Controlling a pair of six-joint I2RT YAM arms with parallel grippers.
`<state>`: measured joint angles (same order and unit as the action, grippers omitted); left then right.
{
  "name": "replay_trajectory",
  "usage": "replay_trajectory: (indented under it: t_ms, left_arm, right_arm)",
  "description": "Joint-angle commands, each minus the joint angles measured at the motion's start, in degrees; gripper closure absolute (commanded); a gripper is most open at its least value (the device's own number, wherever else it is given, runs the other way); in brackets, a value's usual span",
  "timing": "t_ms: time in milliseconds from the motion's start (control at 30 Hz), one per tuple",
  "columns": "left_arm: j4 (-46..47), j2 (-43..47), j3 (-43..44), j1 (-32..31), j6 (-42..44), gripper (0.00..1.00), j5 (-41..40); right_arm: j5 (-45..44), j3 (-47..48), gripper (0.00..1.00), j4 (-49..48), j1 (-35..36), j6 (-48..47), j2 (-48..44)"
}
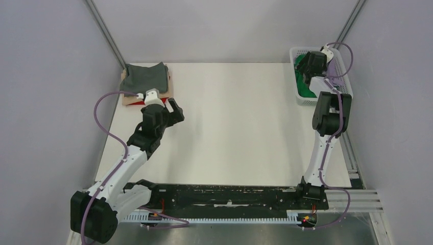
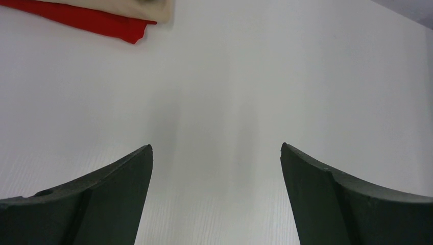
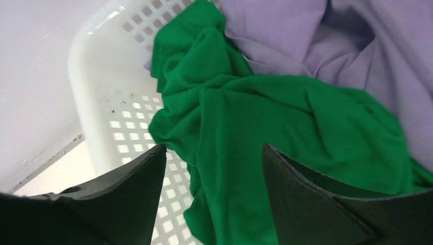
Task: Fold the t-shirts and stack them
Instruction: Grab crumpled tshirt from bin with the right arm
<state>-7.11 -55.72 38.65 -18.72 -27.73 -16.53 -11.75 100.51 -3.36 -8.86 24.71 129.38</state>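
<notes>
Green shirt (image 3: 286,132): crumpled inside the basket (image 3: 97,76); not yet lifted out.
Lavender shirt (image 3: 327,46): in the basket, touching the green shirt.
Right gripper (image 3: 214,146): held over the green shirt in the basket; jaws spread, nothing grasped.
Stack (image 1: 147,84): grey shirt (image 1: 145,77) over tan shirt (image 2: 148,7) over red shirt (image 2: 92,20); well apart from the basket, at the opposite far corner of the table (image 1: 240,127).
Left gripper (image 2: 216,146): well apart from the basket, near the stack; jaws spread, empty.
Done: three shirts are judged folded and stacked.
Left: two shirts are to be taken from the basket, folded and stacked.
</notes>
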Motion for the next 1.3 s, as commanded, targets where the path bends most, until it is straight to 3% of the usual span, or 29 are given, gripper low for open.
replay_trajectory:
  t_ms: [0, 100, 267, 567, 900, 1100, 1267]
  left_arm:
    - [1.3, 0.2, -1.1, 0.0, 2.4, 0.0, -2.1]
    - [1.2, -0.3, -0.7, 0.0, 2.3, 0.0, -2.1]
    - [1.3, -0.9, -0.6, 0.1, 2.3, 0.0, -1.8]
    - [1.5, 0.1, -0.8, 0.0, 1.6, 0.0, -0.3]
    - [2.6, 1.7, -1.4, 0.1, 0.7, 0.0, 1.9]
    - [2.6, 3.7, -2.1, 0.0, 0.6, 0.0, 2.3]
    - [2.7, 5.3, -2.7, 0.1, 0.3, 0.0, 2.4]
  right_arm:
    - [3.4, 3.2, 0.33, -5.7, -1.1, 6.6, 2.3]
    - [3.5, 2.9, 0.54, -6.2, -1.1, 7.7, 3.1]
    - [3.8, 2.5, 1.0, -6.9, -1.1, 7.8, 2.4]
    - [4.4, -0.6, 1.0, -11.0, -1.3, -1.8, -11.1]
    - [19.6, -13.5, 1.0, -26.6, -0.2, -10.3, -32.3]
    - [22.0, -14.5, 1.0, -27.7, 7.1, -17.0, -42.1]
    - [25.3, -11.7, 1.0, -28.1, 16.0, -17.2, -46.3]
